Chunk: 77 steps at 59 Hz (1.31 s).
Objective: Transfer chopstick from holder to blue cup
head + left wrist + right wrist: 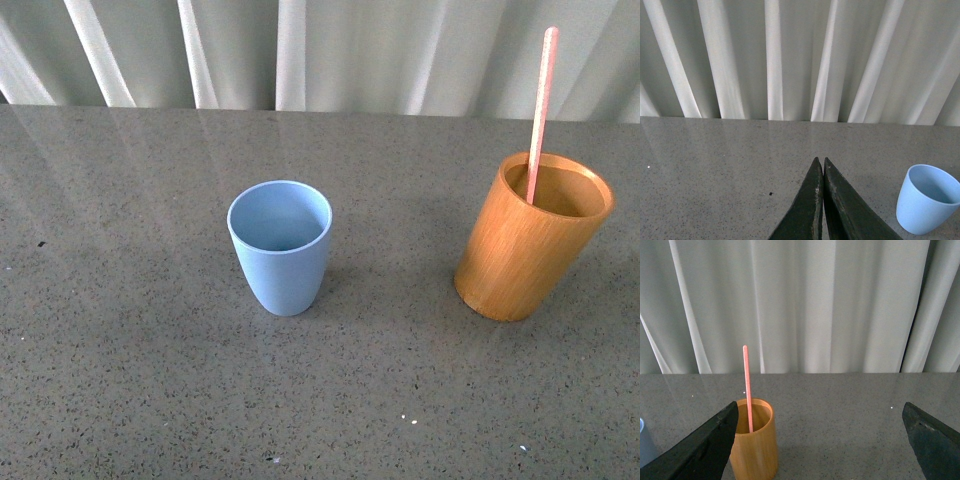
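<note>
The pink chopstick (541, 110) stands in the orange holder (520, 260), poking up high. The blue cup (281, 262) sits well apart, with nothing in it. The right gripper (820, 407) is spread wide and holds nothing. The left gripper (820, 162) is pinched together, also empty. The stick is thin, so I think the fingers could miss it, or bump the holder over.

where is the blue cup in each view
Front view: blue cup mid-table, left of the holder.
Left wrist view: cup at the frame's edge, beside the shut left pincer.
Right wrist view: cup a sliver at the frame's edge, past the holder.
Shared landmark: the pale curtain behind the table.
</note>
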Each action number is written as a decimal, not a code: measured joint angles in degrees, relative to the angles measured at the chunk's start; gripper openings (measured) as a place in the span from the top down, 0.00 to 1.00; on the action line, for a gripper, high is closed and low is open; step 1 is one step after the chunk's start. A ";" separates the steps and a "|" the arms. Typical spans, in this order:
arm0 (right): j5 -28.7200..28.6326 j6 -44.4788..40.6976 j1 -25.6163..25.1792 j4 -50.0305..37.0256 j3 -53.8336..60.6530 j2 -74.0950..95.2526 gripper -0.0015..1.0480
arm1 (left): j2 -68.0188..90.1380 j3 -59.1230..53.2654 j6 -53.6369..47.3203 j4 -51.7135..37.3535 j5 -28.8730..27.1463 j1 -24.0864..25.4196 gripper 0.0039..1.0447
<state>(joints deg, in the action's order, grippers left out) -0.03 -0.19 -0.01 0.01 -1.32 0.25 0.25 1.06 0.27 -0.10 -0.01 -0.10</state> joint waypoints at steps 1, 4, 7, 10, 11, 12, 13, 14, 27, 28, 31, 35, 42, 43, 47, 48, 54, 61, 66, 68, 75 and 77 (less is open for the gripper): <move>0.00 0.00 0.00 0.00 0.00 0.00 0.10 | -0.02 0.00 -0.02 0.04 0.00 0.00 0.97; 0.00 0.00 0.00 0.00 0.00 0.00 0.10 | -0.02 0.00 -0.02 0.07 0.00 0.00 0.97; 0.00 0.00 0.00 0.00 0.00 0.00 0.10 | -0.02 0.00 0.00 0.07 0.00 0.00 0.92; 0.00 0.00 0.00 0.00 0.00 -0.02 0.10 | -0.02 0.00 -0.02 0.07 0.00 0.00 0.84; 0.00 0.00 0.00 0.00 0.00 -0.02 0.10 | -0.02 0.00 -0.02 0.07 0.00 0.00 0.82; 0.00 0.00 0.00 0.00 0.00 0.00 0.10 | -0.02 0.00 0.00 0.07 0.00 0.00 0.77; 0.00 0.00 0.00 0.00 0.00 -0.02 0.10 | -0.02 0.00 0.00 0.07 0.00 0.00 0.77; 0.00 0.00 0.00 0.00 0.00 0.00 0.10 | -0.02 0.00 -0.02 0.07 0.00 0.00 0.73; 0.00 0.00 0.00 0.00 0.00 0.00 0.10 | -0.02 0.00 0.00 0.07 0.02 0.00 0.35; 0.00 0.00 0.00 0.00 0.00 0.00 0.10 | -0.02 0.00 0.00 0.07 0.00 0.00 0.32; 0.00 0.00 0.00 0.00 0.00 0.00 0.10 | -0.02 0.00 0.00 0.07 0.00 0.00 0.23; 0.00 0.00 0.00 0.00 0.00 0.00 0.10 | -0.02 0.00 0.00 0.07 0.00 0.00 0.11; 3.72 1.53 1.20 3.23 -0.92 1.40 0.10 | -0.02 0.00 -0.04 0.07 0.00 0.00 0.07; 8.33 2.80 2.16 6.14 -2.16 3.19 0.10 | -0.02 0.00 -0.07 0.07 0.02 0.00 0.07; 15.98 6.40 2.43 10.60 -4.70 10.64 0.10 | -0.02 0.00 -0.04 0.07 -0.15 0.00 0.06; 16.22 6.93 1.86 10.14 -5.01 12.98 0.10 | -0.07 0.00 -0.04 0.07 -0.11 0.00 0.06; 10.38 7.78 -1.55 1.90 -5.68 23.37 0.10 | -0.02 0.00 -0.04 0.07 0.00 0.00 0.06; 2.75 7.08 -4.35 -9.29 -7.63 34.49 0.10 | -0.07 0.00 -0.04 0.07 0.00 0.00 0.06; -1.92 6.14 -5.46 -15.87 -10.45 43.87 0.10 | -0.07 0.00 -0.04 0.07 0.00 0.00 0.06; -2.62 5.77 -5.51 -16.98 -11.26 46.18 0.10 | -0.07 0.00 -0.04 0.07 -0.02 0.00 0.06; -4.24 4.35 -4.70 -20.65 -14.78 54.29 0.10 | -0.07 0.00 -0.04 0.07 0.00 0.00 0.06; -4.48 4.09 -4.44 -21.53 -15.45 55.76 0.10 | -0.07 0.00 -0.04 0.07 0.00 0.00 0.06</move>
<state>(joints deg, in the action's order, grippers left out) -4.51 3.90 -4.45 -21.52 -16.78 56.01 0.19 1.06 0.23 -0.03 -0.01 -0.10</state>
